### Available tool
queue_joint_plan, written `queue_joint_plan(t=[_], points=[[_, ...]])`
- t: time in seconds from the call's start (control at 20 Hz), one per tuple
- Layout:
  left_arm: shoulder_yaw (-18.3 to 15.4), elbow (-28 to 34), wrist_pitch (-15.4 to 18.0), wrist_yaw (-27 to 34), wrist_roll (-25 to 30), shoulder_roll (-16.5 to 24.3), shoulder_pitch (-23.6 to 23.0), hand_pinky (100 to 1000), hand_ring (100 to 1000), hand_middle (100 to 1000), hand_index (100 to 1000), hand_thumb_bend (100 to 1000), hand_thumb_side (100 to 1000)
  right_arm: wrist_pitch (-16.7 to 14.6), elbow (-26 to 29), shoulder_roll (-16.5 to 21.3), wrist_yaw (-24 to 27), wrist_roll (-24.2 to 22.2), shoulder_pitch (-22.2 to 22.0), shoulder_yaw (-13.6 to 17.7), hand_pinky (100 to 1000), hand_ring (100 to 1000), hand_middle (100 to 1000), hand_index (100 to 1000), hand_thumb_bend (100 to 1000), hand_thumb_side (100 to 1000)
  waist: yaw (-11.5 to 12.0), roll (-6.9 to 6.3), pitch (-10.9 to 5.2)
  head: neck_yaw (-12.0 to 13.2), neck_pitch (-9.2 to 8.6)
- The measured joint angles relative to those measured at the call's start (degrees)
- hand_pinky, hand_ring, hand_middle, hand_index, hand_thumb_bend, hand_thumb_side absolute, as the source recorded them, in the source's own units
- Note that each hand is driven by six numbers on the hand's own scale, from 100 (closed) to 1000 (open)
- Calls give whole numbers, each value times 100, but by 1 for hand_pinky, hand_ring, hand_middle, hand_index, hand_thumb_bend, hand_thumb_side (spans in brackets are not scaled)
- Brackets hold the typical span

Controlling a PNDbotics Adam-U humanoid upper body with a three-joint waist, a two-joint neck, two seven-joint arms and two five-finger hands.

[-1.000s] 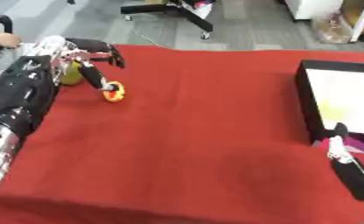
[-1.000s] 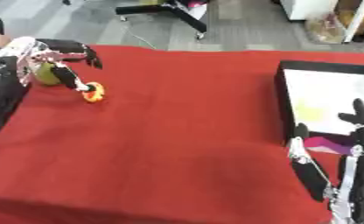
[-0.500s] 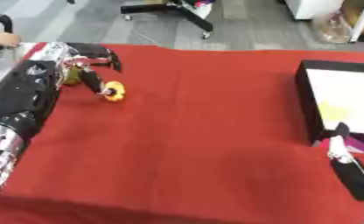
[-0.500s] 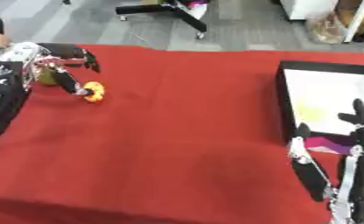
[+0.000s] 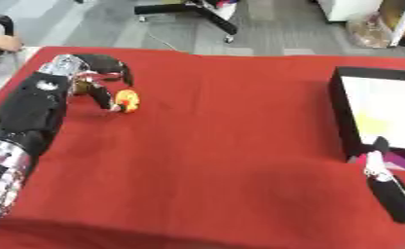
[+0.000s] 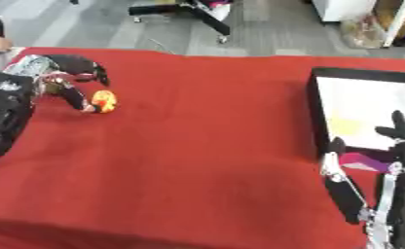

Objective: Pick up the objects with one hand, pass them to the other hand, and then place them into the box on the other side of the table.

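At the lower right of the frame the right hand (image 6: 393, 160) idles with fingers straight and upright, just beside the near wall of the box (image 6: 315, 116) at the right edge. Far across the red table (image 5: 214, 160), in the upper left, the left hand (image 5: 91, 78) is curled over a greenish object, though whether it truly grips it I cannot tell. An orange-yellow object (image 5: 127, 100) lies just right of its fingertips, far nearer this hand.
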State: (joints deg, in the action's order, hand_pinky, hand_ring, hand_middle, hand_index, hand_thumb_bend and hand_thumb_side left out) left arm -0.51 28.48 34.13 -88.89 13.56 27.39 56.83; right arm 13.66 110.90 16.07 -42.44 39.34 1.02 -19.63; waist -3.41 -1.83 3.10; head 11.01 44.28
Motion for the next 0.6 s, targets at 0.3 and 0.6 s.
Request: queue_joint_plan(t=[0.3, 0.6], points=[[-37, -89, 83, -256, -265, -29, -2, 837, 725, 693, 792, 368, 407, -1, -2, -1, 13, 1, 1, 0, 717, 906, 703, 972, 212, 482, 1, 1, 2, 1, 0], [-65, -122, 67, -355, -425, -30, -4, 833, 715, 681, 784, 391, 407, -2, -9, -1, 15, 3, 3, 0, 717, 906, 703, 972, 213, 482, -2, 1, 13, 4, 0]])
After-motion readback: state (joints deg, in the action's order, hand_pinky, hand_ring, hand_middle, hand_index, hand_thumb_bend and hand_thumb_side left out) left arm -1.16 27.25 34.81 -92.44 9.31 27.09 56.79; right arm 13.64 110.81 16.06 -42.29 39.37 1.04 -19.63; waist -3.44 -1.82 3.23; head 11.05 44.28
